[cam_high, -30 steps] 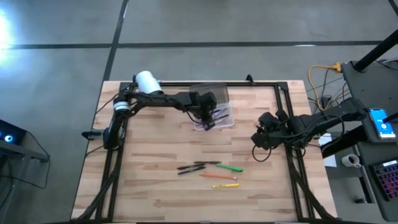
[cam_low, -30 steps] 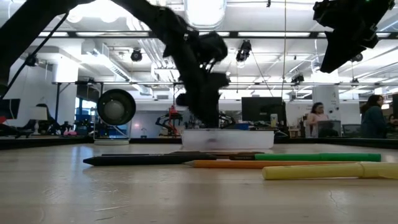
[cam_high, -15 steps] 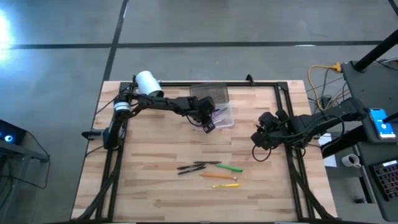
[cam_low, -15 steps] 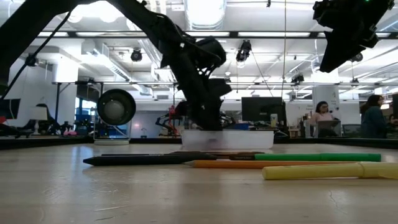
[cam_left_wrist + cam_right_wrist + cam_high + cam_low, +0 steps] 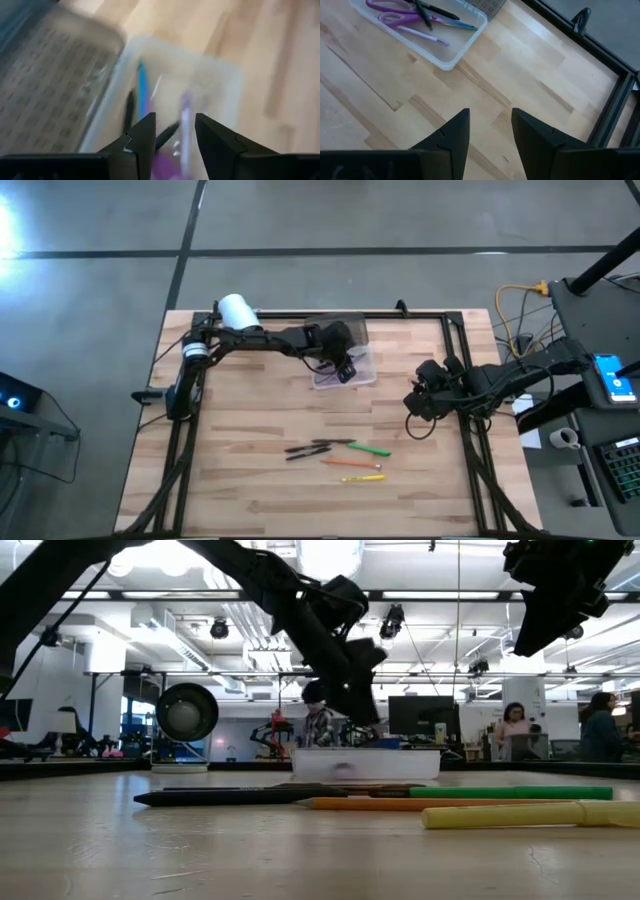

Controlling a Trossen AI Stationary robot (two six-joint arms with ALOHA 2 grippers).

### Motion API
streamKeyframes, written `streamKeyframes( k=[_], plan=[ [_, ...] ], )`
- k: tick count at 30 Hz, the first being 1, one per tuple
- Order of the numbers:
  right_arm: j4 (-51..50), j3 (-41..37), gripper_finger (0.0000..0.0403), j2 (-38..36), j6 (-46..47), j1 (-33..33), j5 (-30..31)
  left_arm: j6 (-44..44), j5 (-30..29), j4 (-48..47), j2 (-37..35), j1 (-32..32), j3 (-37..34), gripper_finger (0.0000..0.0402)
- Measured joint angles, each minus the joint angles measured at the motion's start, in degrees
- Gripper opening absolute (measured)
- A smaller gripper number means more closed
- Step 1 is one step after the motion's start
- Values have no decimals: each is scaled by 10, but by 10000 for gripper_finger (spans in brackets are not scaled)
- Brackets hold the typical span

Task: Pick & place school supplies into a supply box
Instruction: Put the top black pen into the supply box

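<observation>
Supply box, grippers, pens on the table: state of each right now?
supply box: lid open, scissors and pens inside
scissors: flat in the box
left gripper: open, empty, above the box
right gripper: open, empty, over bare table
green pen: on table
orange pen: on table
yellow pen: on table
black pens: on table

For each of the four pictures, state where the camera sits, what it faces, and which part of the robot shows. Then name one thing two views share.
High view: above the table, looking straight down; both arms show.
Low view: at table-top height, looking level across the pens to the box; arms come from above.
Left wrist view: on the left arm, over the box; open left gripper shows.
Right wrist view: on the right arm, facing table and box; open right gripper shows.
Shared: both wrist views show the purple scissors.
</observation>
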Motion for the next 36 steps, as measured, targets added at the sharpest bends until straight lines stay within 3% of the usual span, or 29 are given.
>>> streamKeyframes(
  k=[8, 23, 30, 36],
  plan=[
    [0, 0, 137, 0, 5, 0, 0, 10, -32, -73, 0, 8, -32, 122],
    [0, -10, 137, 0, 20, 0, -2, 14, -30, -59, -3, 12, -27, 122],
    [0, -10, 137, 0, 18, 0, -11, 65, 59, -165, -45, -5, -26, 122],
    [0, -10, 137, 0, 0, 0, -14, 169, 74, -238, -89, -55, -44, 122]
  ],
)
